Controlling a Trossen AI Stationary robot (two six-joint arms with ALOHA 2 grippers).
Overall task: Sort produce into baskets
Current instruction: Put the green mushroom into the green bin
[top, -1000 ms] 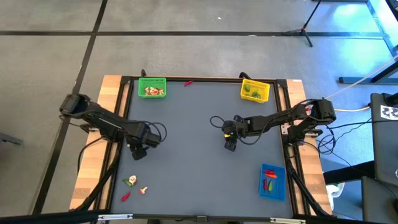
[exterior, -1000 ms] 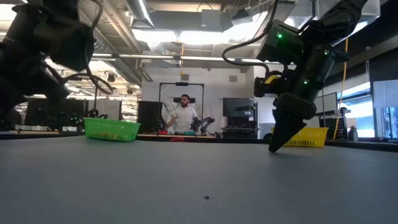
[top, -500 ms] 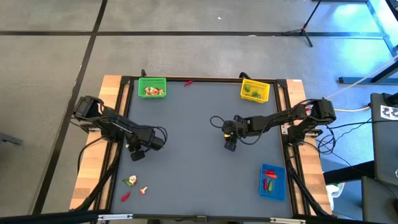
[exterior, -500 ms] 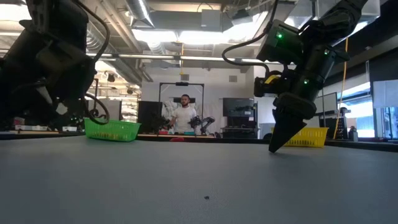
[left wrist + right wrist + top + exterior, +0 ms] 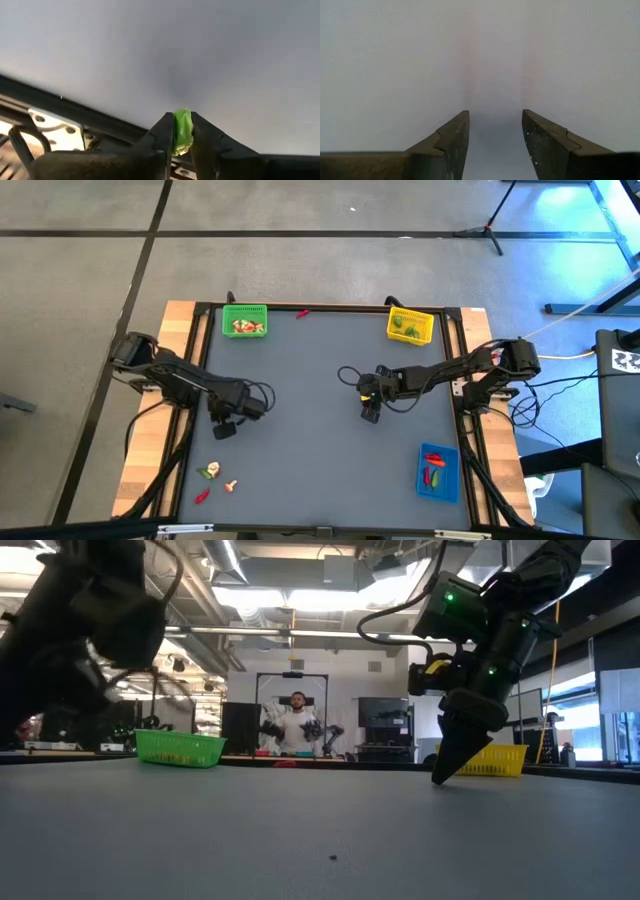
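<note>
Green, a small glossy produce piece (image 5: 182,131) sits pinched between my left gripper's (image 5: 222,427) dark fingers (image 5: 162,135), over the table's (image 5: 320,470) left side. Smooth grey matte surface lies open around it. My right gripper (image 5: 370,414), fingers parted and holding nothing, points down at mid-table. Mesh baskets: green basket (image 5: 245,319) and yellow basket (image 5: 410,325) at the far edge, blue basket (image 5: 438,472) near the right corner. Loose pieces (image 5: 215,480) lie by the near left corner.

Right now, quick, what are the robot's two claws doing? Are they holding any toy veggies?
Left gripper: shut on a small green piece.
Right gripper: open, holding nothing, pointing down at the table.
</note>
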